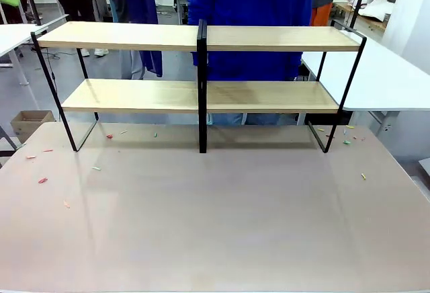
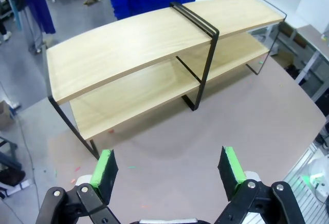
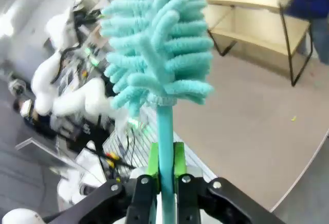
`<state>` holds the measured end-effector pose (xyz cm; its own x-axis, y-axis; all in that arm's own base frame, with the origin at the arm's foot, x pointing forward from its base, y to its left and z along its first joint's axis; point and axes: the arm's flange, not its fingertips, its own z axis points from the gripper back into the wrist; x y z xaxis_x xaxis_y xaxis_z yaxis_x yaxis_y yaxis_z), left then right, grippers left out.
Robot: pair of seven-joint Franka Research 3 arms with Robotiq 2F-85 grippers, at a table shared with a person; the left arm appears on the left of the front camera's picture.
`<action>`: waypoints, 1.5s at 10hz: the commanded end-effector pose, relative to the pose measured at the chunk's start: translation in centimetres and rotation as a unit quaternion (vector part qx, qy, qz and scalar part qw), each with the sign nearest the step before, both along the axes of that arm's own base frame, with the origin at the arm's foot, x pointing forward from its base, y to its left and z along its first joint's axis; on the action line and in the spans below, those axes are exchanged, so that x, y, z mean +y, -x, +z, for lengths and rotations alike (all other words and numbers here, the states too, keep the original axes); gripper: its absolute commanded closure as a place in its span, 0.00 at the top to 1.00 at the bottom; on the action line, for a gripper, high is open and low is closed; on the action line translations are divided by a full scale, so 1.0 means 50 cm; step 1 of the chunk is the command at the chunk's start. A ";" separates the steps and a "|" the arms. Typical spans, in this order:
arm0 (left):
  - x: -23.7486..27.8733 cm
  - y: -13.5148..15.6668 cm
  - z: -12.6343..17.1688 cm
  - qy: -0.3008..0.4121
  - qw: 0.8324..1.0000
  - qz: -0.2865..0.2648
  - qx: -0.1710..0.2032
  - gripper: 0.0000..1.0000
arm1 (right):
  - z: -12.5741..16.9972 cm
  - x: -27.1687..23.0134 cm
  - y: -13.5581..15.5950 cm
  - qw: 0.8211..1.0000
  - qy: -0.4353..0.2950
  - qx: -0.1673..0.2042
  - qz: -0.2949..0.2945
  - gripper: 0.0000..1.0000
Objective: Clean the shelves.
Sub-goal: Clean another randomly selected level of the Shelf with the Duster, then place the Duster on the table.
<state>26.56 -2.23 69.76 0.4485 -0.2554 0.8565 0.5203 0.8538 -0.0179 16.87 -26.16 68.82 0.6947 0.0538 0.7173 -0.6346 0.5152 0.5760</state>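
Pale pinkish tabletop [image 1: 222, 226] fills most of my front view, and at its far edge stand the shelves [image 1: 201, 95]: one rack with two light wooden boards, upper and lower, on a thin black frame with one central upright and a looped leg at each end. Both boards look bare from here. Behind the rack stands one person in a blue top [image 1: 248, 11], close against the far side. Small coloured scraps [image 1: 42, 180] lie scattered on the tabletop near both ends of the rack, more on the left; I count roughly a dozen, too small to name. A white table [image 1: 383, 78] adjoins on the right and a cardboard box [image 1: 30, 121] sits on the floor at left.

My left gripper [image 2: 169, 170] hangs above the tabletop, well apart from the rack, its two green pads [image 2: 105, 167] spread wide with nothing between them.

My right gripper [image 3: 164, 162] is clenched on the teal handle of one fluffy turquoise duster [image 3: 157, 44], the head standing up beyond the fingers; the rack lies off in the upper right of that view.
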 end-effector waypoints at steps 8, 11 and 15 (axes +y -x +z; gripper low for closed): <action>0.001 -0.001 0.000 0.005 1.000 -0.007 -0.001 1.00 | 0.051 0.041 0.005 0.998 0.038 -0.012 0.049 0.13; 0.001 -0.001 0.000 0.005 1.000 -0.007 -0.001 1.00 | 0.051 0.041 0.005 0.998 0.038 -0.012 0.049 0.13; -0.013 -0.024 -0.007 0.115 0.969 -0.131 0.177 1.00 | 0.028 0.093 0.009 0.987 0.149 0.019 0.053 0.13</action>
